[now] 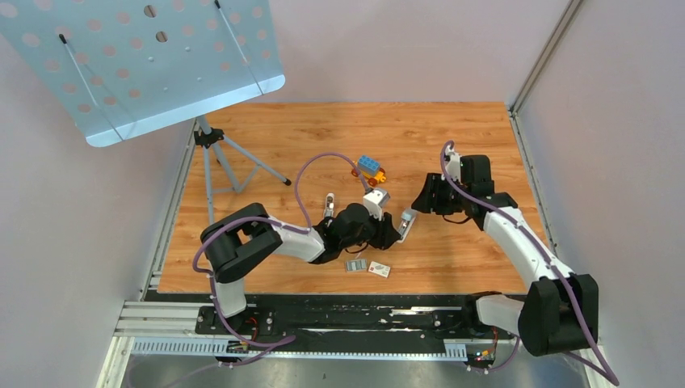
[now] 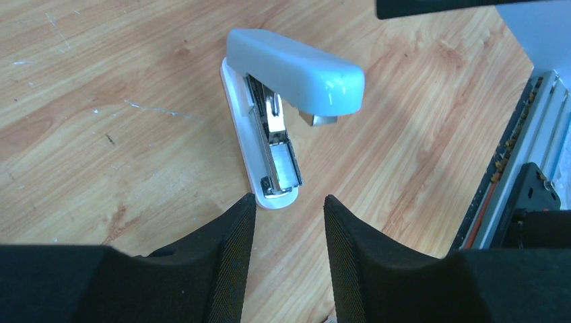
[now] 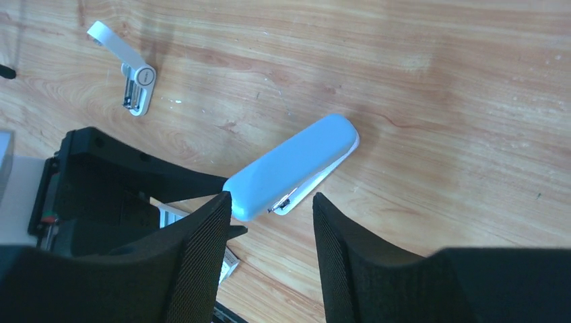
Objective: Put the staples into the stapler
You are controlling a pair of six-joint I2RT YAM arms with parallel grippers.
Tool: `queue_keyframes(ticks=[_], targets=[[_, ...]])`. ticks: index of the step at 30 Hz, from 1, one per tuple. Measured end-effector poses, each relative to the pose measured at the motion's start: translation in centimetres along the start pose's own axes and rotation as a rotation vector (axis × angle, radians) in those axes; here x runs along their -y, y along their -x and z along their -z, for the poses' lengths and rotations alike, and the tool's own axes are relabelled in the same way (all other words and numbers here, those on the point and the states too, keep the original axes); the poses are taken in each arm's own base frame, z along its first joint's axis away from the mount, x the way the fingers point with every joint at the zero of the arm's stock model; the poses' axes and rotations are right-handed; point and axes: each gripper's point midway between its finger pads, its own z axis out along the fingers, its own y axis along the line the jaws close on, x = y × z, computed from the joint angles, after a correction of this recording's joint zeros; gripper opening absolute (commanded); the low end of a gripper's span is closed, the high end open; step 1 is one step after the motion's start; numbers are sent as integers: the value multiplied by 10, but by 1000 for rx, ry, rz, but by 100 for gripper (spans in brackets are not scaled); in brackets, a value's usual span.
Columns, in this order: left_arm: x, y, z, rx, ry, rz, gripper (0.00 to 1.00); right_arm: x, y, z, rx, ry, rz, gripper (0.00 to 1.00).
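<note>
A pale blue stapler [image 1: 407, 218] lies on the wooden table [image 1: 452, 137] between my two grippers. In the left wrist view the stapler [image 2: 289, 74] has its lid raised, showing the metal magazine. My left gripper [image 2: 288, 202] is open and empty, with the stapler's front end just ahead of its tips. My right gripper [image 3: 271, 198] is open and empty, its left finger close to the stapler [image 3: 296, 165]. The staples [image 1: 355, 264] are a small grey ribbed rectangle on the table near the front edge, below my left gripper [image 1: 396, 233]. My right gripper [image 1: 418, 202] is just above the stapler.
A small white printed box [image 1: 379, 270] lies right of the staples. A second white stapler [image 1: 329, 204] lies to the left, also in the right wrist view [image 3: 131, 77]. A toy of coloured blocks [image 1: 369, 168] stands behind. A tripod stand [image 1: 218, 153] is at the back left.
</note>
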Motion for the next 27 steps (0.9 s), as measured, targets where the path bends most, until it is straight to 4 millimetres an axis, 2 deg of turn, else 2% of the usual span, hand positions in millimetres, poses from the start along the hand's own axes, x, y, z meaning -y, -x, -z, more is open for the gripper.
queue_keyframes(ticks=[3,9,15,19,27], targets=[[-3,2,-1,10,17,7,42,-8,4,6,26,14,61,61],[-13,-3,-6,6,43,54,40,-21,7,12,70,29,277,59],[-17,1,-9,26,42,85,41,-22,-9,11,90,45,518,68],[-15,5,-9,40,31,93,41,-26,-11,11,95,58,674,70],[-14,-2,-12,26,16,102,41,-22,-18,-1,46,64,842,73]])
